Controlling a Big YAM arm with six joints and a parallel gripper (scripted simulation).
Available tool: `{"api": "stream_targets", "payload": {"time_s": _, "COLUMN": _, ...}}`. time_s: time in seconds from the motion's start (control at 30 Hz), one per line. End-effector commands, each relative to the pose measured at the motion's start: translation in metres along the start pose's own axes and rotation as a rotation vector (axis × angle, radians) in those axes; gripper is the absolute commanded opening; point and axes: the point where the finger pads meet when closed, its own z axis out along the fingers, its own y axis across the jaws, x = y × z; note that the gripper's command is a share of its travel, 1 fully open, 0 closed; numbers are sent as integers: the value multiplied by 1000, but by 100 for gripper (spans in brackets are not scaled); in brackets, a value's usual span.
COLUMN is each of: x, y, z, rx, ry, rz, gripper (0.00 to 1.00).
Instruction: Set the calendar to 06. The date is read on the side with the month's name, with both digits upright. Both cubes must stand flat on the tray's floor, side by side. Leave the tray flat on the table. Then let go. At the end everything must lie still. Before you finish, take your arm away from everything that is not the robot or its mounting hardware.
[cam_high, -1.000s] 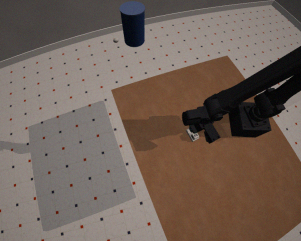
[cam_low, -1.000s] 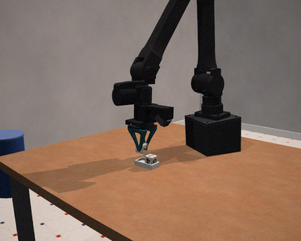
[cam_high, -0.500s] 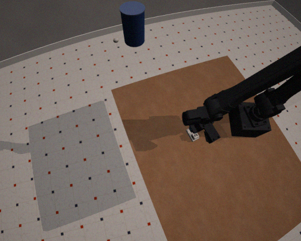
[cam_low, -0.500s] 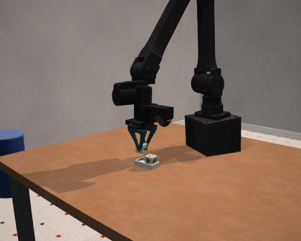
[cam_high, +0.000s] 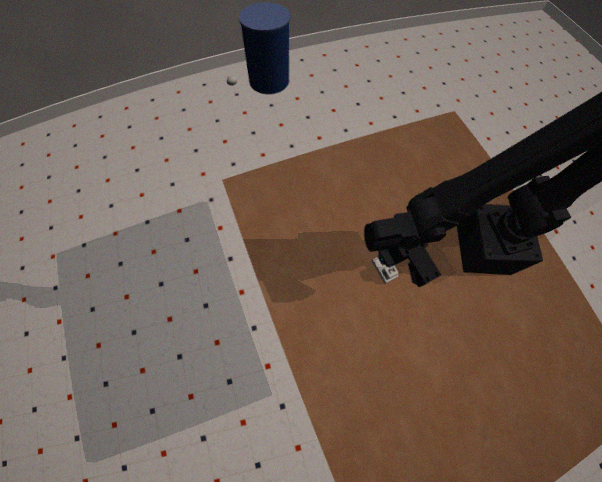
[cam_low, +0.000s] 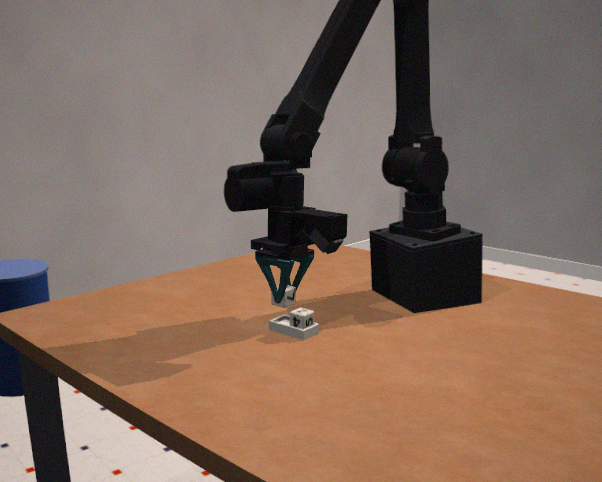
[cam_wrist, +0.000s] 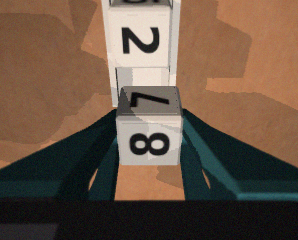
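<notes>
Evidently the fingers (cam_low: 284, 284) had one cube (cam_wrist: 149, 137) pinched above the tabletop (cam_low: 402, 381) (cam_high: 427, 376) (cam_wrist: 265, 30). The tray (cam_high: 375, 262) (cam_low: 280, 328) (cam_wrist: 173, 65) lay just below, its vacant half nearest that block, the other cube (cam_high: 389, 271) (cam_low: 302, 318) (cam_wrist: 140, 37) filling the far end; lowering probably needed a small shift towards that gap.

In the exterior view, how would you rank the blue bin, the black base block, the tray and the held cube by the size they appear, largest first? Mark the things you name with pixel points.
1. Black base block (cam_high: 474, 251) (cam_low: 427, 276)
2. Blue bin (cam_high: 268, 55) (cam_low: 22, 286), partly hidden
3. Tray (cam_low: 282, 327) (cam_wrist: 173, 60)
4. Held cube (cam_low: 283, 297) (cam_wrist: 148, 141)
</notes>
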Motion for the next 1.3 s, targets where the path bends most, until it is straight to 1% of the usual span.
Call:
{"api": "stream_targets", "payload": {"time_s": 0.0, "x": 3, "y": 3, "z": 6, "rx": -5, "ry": -5, "rz": 0, "gripper": 26}}
{"api": "stream_targets", "payload": {"time_s": 1.03, "x": 2, "y": 6, "z": 6, "rx": -5, "ry": -5, "rz": -3, "gripper": 26}}
{"api": "stream_targets", "payload": {"time_s": 1.27, "x": 2, "y": 5, "z": 4, "rx": 4, "ry": -2, "rz": -4, "gripper": 26}}
